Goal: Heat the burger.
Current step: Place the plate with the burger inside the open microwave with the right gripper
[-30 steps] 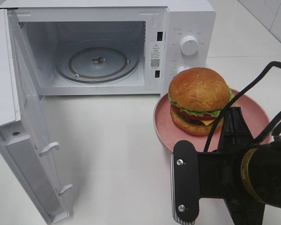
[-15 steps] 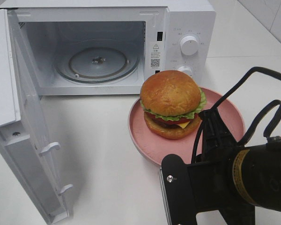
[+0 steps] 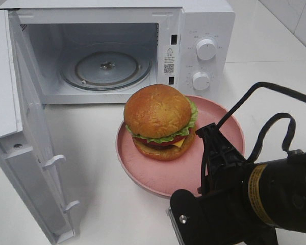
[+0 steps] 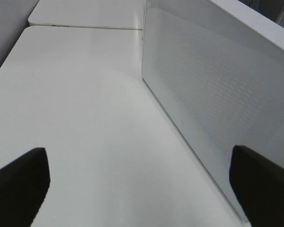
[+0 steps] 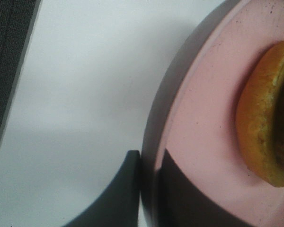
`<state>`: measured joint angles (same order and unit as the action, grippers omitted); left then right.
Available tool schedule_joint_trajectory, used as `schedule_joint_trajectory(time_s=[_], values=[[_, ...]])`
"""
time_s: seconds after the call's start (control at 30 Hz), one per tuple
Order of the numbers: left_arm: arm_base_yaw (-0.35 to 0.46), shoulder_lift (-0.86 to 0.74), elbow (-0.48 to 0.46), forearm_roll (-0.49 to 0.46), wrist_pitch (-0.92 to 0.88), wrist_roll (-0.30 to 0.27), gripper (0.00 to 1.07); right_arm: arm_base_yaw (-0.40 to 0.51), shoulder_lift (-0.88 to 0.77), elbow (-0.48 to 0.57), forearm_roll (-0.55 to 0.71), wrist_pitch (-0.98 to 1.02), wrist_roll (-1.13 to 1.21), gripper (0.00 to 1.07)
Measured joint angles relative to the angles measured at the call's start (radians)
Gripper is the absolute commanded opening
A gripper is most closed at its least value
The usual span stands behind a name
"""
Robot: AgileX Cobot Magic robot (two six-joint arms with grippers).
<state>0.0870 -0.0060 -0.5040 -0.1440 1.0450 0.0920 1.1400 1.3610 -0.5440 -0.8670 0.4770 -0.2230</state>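
**While the plate is in my grip, level beats speed**

Since my right gripper [image 5: 149, 163] is clamped on the rim of the pink plate [image 3: 143, 176], I should keep it flat on the way to the open microwave [image 3: 206, 25]. The burger [image 3: 159, 121] sits mid-plate, near those fingers but untouched. My left gripper [image 4: 139, 184] gapes, empty.

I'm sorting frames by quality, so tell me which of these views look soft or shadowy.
High view: even light, sharp, a soft shine on the burger. Left wrist view: the left pincer shows only as dark blurs. Right wrist view: soft all over; the plate rim throws a shadow on the table.
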Motion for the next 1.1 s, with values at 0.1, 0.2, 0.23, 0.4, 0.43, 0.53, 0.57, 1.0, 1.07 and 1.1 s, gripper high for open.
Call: schedule_joint_trajectory(time_s=[0.1, 0.2, 0.23, 0.4, 0.43, 0.53, 0.57, 1.0, 1.07, 1.1], values=[[0.0, 0.0, 0.0, 0.0, 0.0, 0.0, 0.98, -0.004, 0.001, -0.002, 0.001, -0.009, -0.019, 0.0], [0.0, 0.0, 0.0, 0.0, 0.0, 0.0, 0.98, -0.035, 0.001, -0.01, 0.019, -0.04, -0.042, 0.0], [0.0, 0.0, 0.0, 0.0, 0.0, 0.0, 0.98, -0.067, 0.001, -0.013, 0.031, -0.064, -0.068, 0.0], [0.0, 0.0, 0.0, 0.0, 0.0, 0.0, 0.98, -0.137, 0.001, -0.013, 0.104, -0.083, -0.186, 0.0], [0.0, 0.0, 0.0, 0.0, 0.0, 0.0, 0.98, -0.137, 0.001, -0.013, 0.104, -0.083, -0.186, 0.0], [0.0, 0.0, 0.0, 0.0, 0.0, 0.0, 0.98, -0.175, 0.001, -0.023, 0.187, -0.087, -0.308, 0.0], [0.0, 0.0, 0.0, 0.0, 0.0, 0.0, 0.98, -0.205, 0.001, -0.037, 0.247, -0.091, -0.388, 0.0], [0.0, 0.0, 0.0, 0.0, 0.0, 0.0, 0.98, -0.368, 0.003, -0.072, 0.563, -0.178, -0.854, 0.0], [0.0, 0.0, 0.0, 0.0, 0.0, 0.0, 0.98, -0.387, 0.011, -0.074, 0.602, -0.182, -0.922, 0.0], [0.0, 0.0, 0.0, 0.0, 0.0, 0.0, 0.98, -0.387, 0.011, -0.074, 0.602, -0.182, -0.922, 0.0]])
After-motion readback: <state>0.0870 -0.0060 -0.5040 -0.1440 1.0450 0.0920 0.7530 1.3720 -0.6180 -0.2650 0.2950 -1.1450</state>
